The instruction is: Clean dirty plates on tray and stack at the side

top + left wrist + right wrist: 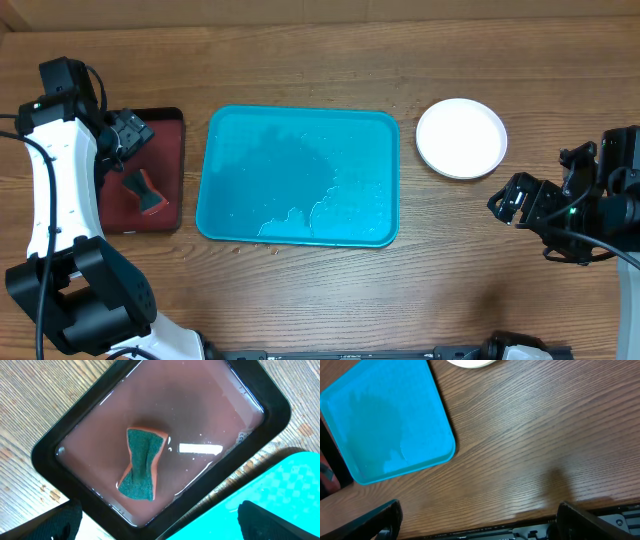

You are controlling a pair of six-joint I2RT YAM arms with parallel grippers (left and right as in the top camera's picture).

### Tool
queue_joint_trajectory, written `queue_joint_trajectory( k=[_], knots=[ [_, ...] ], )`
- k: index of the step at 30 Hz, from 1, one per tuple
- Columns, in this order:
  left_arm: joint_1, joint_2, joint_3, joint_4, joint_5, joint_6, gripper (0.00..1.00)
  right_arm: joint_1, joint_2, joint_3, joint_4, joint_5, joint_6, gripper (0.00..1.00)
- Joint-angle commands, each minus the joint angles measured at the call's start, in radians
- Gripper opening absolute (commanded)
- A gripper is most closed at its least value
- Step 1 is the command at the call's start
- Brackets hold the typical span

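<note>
- Hovering above the dark red tray (60, 442), the left gripper (127, 133) has its jaws spread as wide as they go and grips nothing. In its wrist view the two fingertips frame the lower corners and the sponge (142, 470) lies directly below and between them.
- Judging by that placement, the sponge is parked in the shallow, cloudy liquid so it stays wet and within the left arm's reach. It lies flat with its green scrubbing face up.
- The right gripper (512, 200) is also fully open and empty, held over bare table (530, 450). It is well apart from everything, which probably keeps it out of the way.
- The turquoise tray (250, 150) lies between the two hands, just beside the left gripper's red tray and further off from the right gripper. It carries no plates, only a wet film and some streaks.
- The white plate (461, 137) sits on the table past the tray's far-right corner, near the right gripper and a little ahead of it. This looks like the stacking spot. Only a clean white top shows, so I cannot tell whether other plates lie beneath it.
- With the tray bare and the plate set aside, the task looks at or near its end.
- Orientation: the turquoise tray's long axis runs across the table from the left hand's side towards the right hand's, with its rim up. The plate is round, has no long axis and faces up. The sponge's long axis runs roughly fore and aft under the left gripper, slightly tilted.
</note>
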Motion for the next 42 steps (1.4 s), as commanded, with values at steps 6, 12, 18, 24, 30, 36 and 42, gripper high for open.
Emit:
queue_joint_trajectory(
  k=[6, 12, 18, 24, 30, 36, 42],
  knots=[
    [0.000, -0.011, 0.011, -0.002, 0.004, -0.009, 1.00, 0.004, -0.002, 0.005, 0.006, 0.009, -0.005, 1.00],
    [-0.006, -0.011, 0.011, -0.002, 0.004, -0.009, 1.00, 0.004, -0.002, 0.005, 0.017, 0.010, -0.006, 1.00],
    [-0.006, -0.011, 0.011, -0.002, 0.004, -0.009, 1.00, 0.004, -0.002, 0.005, 0.025, 0.009, -0.006, 1.00],
    [-0.007, -0.011, 0.011, -0.003, 0.004, -0.009, 1.00, 0.005, -0.016, 0.000, 0.055, 0.009, -0.005, 1.00],
    [-0.007, -0.011, 0.011, -0.002, 0.004, -0.009, 1.00, 0.038, -0.193, -0.074, 0.252, 0.009, -0.005, 1.00],
    [-0.007, -0.011, 0.011, -0.002, 0.004, -0.009, 1.00, 0.132, -0.489, -0.274, 0.481, 0.008, -0.001, 1.00],
    [-0.007, -0.011, 0.011, -0.002, 0.004, -0.009, 1.00, 0.185, -0.810, -0.536, 0.710, 0.009, 0.004, 1.00]
  ],
)
